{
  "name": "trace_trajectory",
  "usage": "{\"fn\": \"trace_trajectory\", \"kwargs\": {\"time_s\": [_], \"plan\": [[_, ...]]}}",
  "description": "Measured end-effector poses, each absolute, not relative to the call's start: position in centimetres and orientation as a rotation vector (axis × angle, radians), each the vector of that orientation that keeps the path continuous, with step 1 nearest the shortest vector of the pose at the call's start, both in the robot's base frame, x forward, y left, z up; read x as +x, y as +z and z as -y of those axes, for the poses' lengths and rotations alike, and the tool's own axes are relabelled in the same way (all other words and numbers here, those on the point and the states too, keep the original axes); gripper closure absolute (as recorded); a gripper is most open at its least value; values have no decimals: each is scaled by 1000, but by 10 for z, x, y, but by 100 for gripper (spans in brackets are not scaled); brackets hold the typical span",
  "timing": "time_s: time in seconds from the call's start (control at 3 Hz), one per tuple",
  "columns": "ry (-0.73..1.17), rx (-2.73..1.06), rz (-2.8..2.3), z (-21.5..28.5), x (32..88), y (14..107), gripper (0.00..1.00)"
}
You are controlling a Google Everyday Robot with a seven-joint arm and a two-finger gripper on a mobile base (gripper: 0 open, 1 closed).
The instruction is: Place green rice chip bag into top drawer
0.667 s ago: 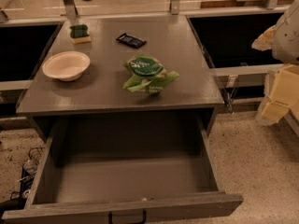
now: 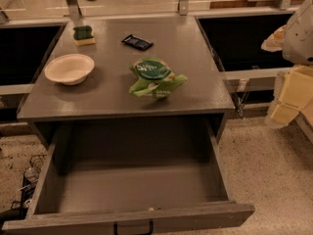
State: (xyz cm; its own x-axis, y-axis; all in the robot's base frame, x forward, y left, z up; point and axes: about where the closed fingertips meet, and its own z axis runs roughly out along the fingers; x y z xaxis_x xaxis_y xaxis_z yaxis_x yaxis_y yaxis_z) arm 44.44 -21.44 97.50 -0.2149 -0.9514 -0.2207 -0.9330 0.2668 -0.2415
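green rice chip bag (image 2: 154, 77) on table (image 2: 195, 43) | top drawer (image 2: 132, 192) open | end effector (image 2: 288, 96) far right, grip unclear

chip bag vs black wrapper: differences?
The green rice chip bag is light green, crumpled, bulky; black wrapper is dark, flat, smaller. Bag lies nearer the open top drawer, wrapper farther back. Both rest on the tabletop; the gripper is off to the right, touching neither.
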Motion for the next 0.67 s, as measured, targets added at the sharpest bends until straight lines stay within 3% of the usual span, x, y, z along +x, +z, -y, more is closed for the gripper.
{"fn": "trace_trajectory", "kwargs": {"time_s": [0.67], "plan": [[-33,-1814,-2249,194,476,942,0]]}}
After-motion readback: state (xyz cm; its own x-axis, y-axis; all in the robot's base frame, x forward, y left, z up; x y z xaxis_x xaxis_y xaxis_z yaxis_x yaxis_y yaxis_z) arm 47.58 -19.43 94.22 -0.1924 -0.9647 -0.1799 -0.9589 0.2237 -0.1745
